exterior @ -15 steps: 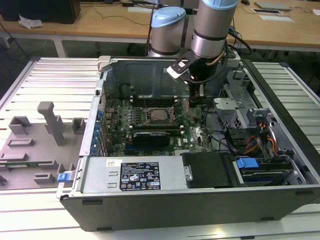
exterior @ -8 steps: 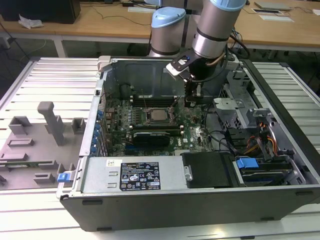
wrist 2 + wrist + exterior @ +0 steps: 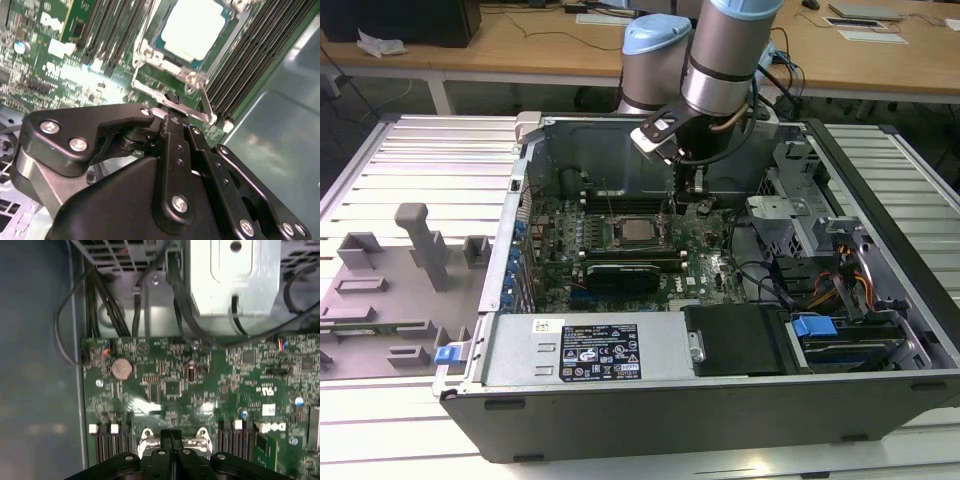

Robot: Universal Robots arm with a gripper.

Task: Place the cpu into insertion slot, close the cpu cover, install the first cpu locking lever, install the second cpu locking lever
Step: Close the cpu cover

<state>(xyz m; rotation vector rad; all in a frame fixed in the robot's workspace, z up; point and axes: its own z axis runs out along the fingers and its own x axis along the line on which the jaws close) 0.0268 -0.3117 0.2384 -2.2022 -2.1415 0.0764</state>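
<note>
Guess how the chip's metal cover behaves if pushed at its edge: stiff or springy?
Probably springy rather than rigid: the cover looks like thin sheet metal with a big window around the chip. It is likely light, and its bare shiny face may let the pincer slip.

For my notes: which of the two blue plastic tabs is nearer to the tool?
The blue plastic tab on the drive bay, at the exterior view's right; the other tab sits far at that view's left.

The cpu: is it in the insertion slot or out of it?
In. In the second wrist view the cpu lies flat inside the insertion slot, its silvery rim around the pale face.
</note>
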